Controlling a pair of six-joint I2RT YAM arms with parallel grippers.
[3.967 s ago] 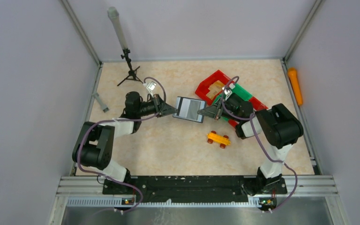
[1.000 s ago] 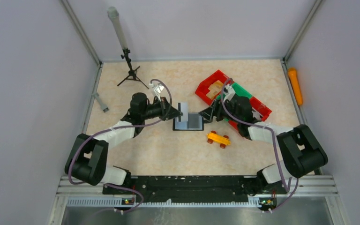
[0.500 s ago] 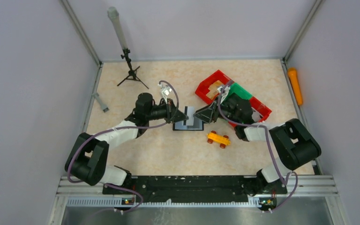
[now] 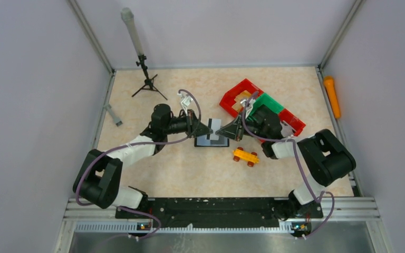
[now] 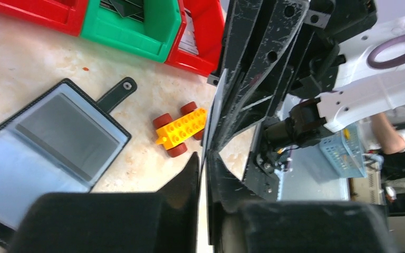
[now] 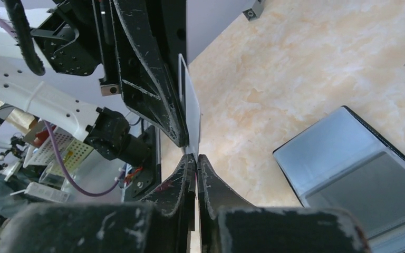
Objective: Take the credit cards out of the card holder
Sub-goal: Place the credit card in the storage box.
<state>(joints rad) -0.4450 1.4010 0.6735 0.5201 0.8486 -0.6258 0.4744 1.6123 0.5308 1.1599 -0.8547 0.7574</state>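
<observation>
No legible text, number, brand or sign in any view. The card (image 6: 191,113) is seen nearly edge-on in the wrist views, but the top view shows a light grey face with a dark stripe. Open card holder (image 5: 58,137): pockets plain grey, with no print that can be made out.
</observation>
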